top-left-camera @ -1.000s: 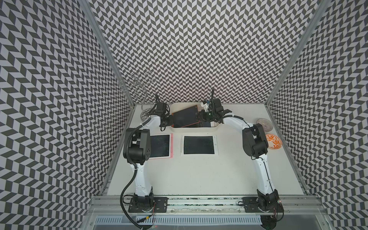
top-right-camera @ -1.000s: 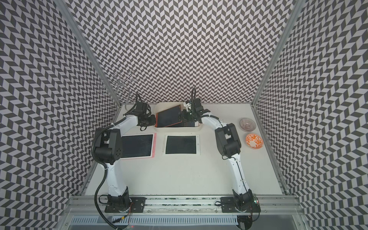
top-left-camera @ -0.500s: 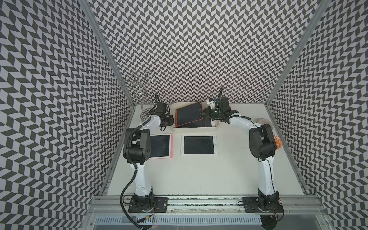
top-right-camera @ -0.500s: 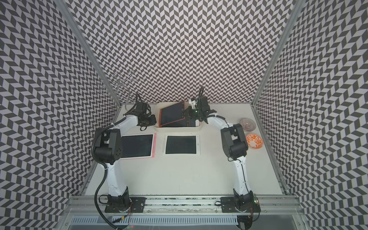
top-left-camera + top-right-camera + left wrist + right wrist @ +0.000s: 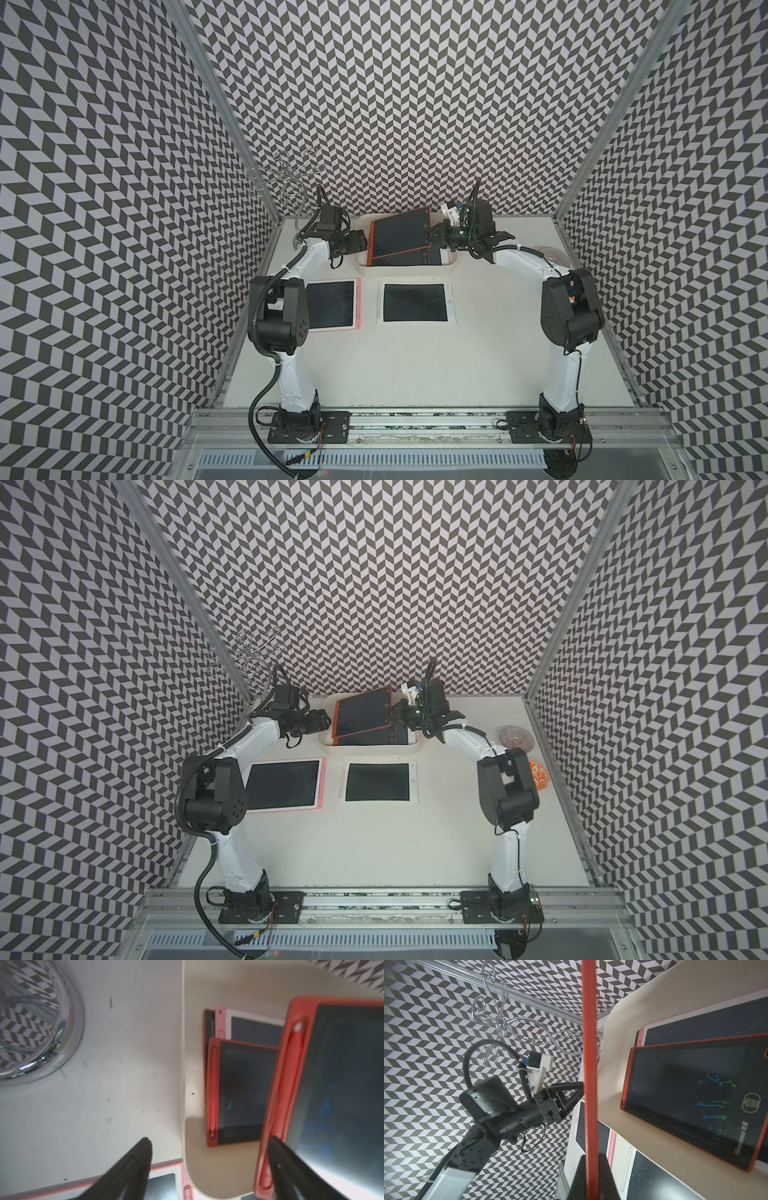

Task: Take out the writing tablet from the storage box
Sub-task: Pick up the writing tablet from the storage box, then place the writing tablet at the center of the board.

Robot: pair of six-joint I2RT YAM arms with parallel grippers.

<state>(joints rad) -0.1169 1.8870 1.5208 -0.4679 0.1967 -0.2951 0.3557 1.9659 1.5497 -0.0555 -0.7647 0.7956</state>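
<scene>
The cream storage box (image 5: 405, 272) stands at the back of the table. My right gripper (image 5: 434, 233) is shut on the right edge of a red-framed writing tablet (image 5: 399, 235), which hangs tilted above the box. That tablet is edge-on between the pads (image 5: 604, 1176) in the right wrist view. My left gripper (image 5: 209, 1147) is open at the tablet's left edge (image 5: 276, 1095), with one finger over the red frame. Lying in the box are another red tablet (image 5: 695, 1095) and a pink one (image 5: 695, 1028).
A pink-framed tablet (image 5: 332, 305) and a white-framed tablet (image 5: 415, 302) lie flat in front of the box. A clear bowl (image 5: 550, 254) and an orange bowl (image 5: 540, 775) sit at the right edge. A wire rack (image 5: 286, 174) stands in the back left corner.
The right gripper has lifted the red tablet's right side higher and drawn it to the right, away from the left gripper. The left gripper has opened by the tablet's left edge.
</scene>
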